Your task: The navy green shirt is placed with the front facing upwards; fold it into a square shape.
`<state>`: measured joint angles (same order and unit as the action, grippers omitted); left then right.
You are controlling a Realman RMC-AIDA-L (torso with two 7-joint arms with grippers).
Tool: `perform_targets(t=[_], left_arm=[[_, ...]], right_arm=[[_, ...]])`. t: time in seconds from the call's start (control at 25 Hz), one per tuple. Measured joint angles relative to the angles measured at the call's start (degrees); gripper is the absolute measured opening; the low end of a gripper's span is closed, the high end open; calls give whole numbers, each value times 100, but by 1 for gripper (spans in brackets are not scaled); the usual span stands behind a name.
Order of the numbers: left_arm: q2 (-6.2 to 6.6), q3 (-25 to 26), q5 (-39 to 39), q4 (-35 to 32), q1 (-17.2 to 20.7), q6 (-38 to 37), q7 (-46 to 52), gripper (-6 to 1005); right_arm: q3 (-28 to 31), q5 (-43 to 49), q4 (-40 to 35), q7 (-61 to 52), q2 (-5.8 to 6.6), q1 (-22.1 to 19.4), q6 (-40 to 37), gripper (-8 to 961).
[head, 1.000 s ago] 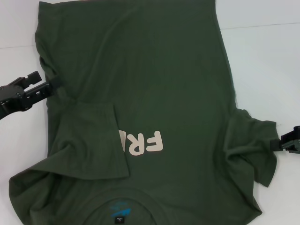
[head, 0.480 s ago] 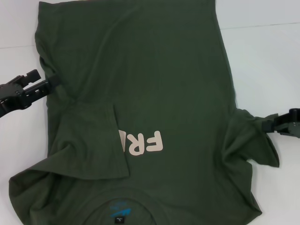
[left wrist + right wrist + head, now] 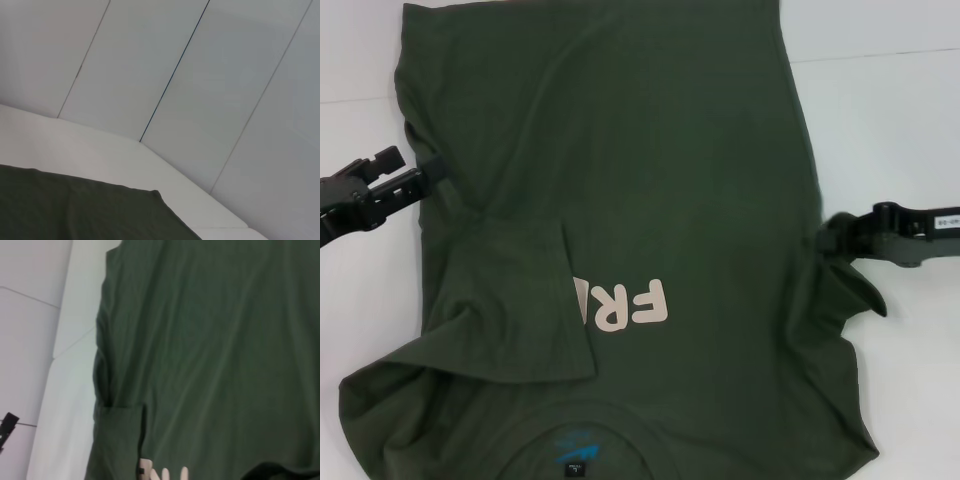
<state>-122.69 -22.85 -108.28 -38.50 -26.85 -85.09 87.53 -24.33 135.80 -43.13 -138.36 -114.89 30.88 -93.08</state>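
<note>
The navy green shirt lies front up on the white table, collar and blue neck label at the near edge. One sleeve is folded over the chest and covers part of the pale pink lettering. My right gripper is shut on the other sleeve and holds it bunched against the shirt's right side. My left gripper rests at the shirt's left edge. The shirt also shows in the right wrist view and the left wrist view.
The white table lies bare to the right and left of the shirt. A pale panelled wall stands behind the table. The shirt's hem reaches the far edge of the head view.
My right gripper has moved left and up with the sleeve, pulling it from spread out on the table in toward the shirt's body. The left gripper has barely moved.
</note>
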Motion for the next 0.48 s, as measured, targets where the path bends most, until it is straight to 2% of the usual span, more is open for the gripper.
perform_targets(t=[0.48], left_arm=[[0,0,0,7,15,11,0,905]], right_arm=[[-102,-26,293,182,-197,423,265,31]])
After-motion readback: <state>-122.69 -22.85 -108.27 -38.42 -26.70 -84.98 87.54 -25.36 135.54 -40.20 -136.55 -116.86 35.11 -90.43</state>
